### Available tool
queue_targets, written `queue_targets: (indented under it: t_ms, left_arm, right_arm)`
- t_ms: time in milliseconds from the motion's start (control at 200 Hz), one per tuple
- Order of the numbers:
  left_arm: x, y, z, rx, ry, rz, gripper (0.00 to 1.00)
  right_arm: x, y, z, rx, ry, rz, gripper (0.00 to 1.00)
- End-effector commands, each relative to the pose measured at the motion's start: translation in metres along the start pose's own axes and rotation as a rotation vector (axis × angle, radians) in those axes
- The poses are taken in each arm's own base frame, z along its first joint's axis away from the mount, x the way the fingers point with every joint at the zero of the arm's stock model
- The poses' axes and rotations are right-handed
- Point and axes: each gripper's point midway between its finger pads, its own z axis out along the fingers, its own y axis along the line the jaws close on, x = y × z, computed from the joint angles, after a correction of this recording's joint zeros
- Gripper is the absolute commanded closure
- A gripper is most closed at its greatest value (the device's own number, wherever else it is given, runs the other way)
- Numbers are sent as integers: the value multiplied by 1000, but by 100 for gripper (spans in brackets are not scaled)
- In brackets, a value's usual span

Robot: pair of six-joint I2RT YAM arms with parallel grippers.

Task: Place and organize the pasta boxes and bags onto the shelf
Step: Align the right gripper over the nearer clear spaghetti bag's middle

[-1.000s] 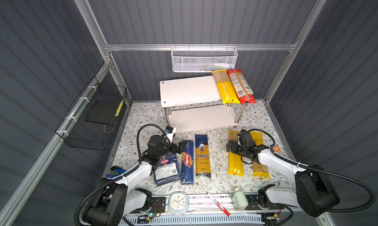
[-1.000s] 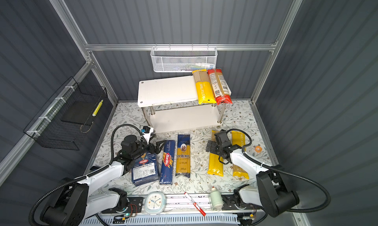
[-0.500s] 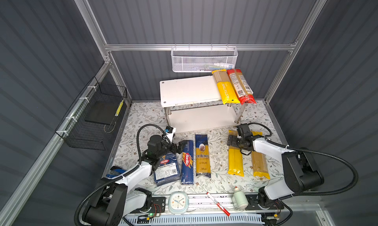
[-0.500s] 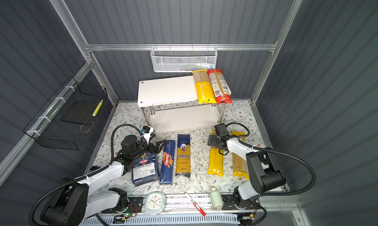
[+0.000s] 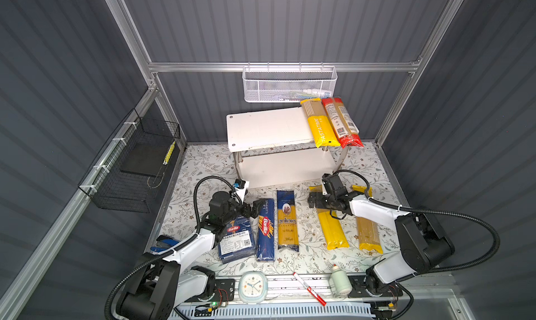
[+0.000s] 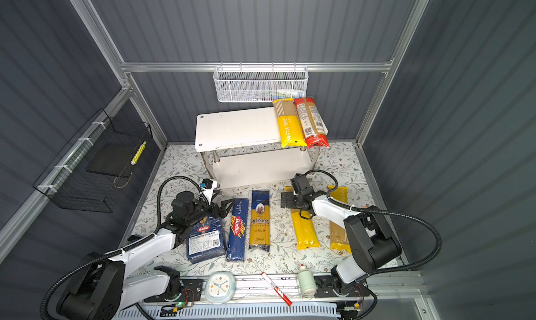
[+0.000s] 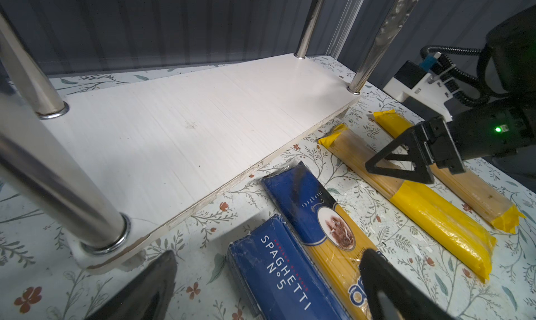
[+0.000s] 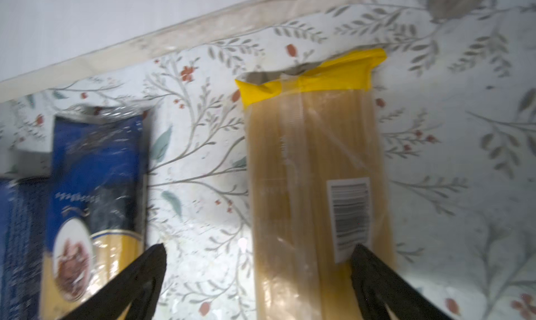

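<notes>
While right hand [image 8: 258,254] gapes above yellow bag [image 8: 313,159] | left hand [image 7: 269,256] spread

Both top views are sharp and evenly lit from above: the floral counter [image 5: 203,170] and the white shelf [image 5: 269,130] read bright, while the ribbed walls [image 5: 72,72] stay dim. The shelf's top board casts a soft shadow on its lower board. In the left wrist view the nearest chrome leg [image 7: 58,182] is out of focus, streaked with reflections. The right wrist view is smeared with blur, worst on the ankara bag [image 8: 95,188]. There the yellow spaghetti bag [image 8: 313,173] shows a plastic sheen, the shelf board is washed out to white, and the right tool [image 8: 258,247] looks soft-edged.
</notes>
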Motion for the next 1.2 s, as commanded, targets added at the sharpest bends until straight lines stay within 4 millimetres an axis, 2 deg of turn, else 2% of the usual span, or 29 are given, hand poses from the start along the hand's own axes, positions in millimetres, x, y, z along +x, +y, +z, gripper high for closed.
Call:
queue_targets:
  t_ms: [0, 140, 245, 310, 380, 500, 650, 795, 1065, 1196]
  left_arm:
    - [-3, -1, -1, 0, -6, 10, 1]
    - [-4, -1, -2, 0, -8, 11, 1]
    - [-4, -2, -2, 0, -8, 11, 1]
    - [-6, -2, -3, 0, -7, 10, 1]
    - [-8, -4, -5, 8, -14, 12, 1]
    - [-9, -3, -7, 0, -23, 18, 1]
    - [-5, -2, -3, -1, -12, 11, 1]
    - [-2, -1, 0, 4, 2, 3, 1]
    - [-2, 0, 1, -1, 4, 6, 1]
    - [-1, 0, 1, -2, 5, 5, 1]
  right_arm:
    - [3, 3, -12, -28, -43, -50, 1]
    - [4, 2, -33, -56, -129, -91, 1]
    - [14, 2, -45, -62, -76, -120, 1]
    - [22, 10, -56, -98, -13, -124, 1]
    - [24, 14, -63, -111, -37, -133, 1]
    - [33, -9, -67, -18, -82, -119, 1]
    - [42, -20, -64, 32, -37, -55, 1]
    - [49, -29, -53, 95, 19, 3, 1]
    - [60, -31, -34, 121, 100, -16, 1]
    - [58, -41, -30, 185, 108, -28, 1]
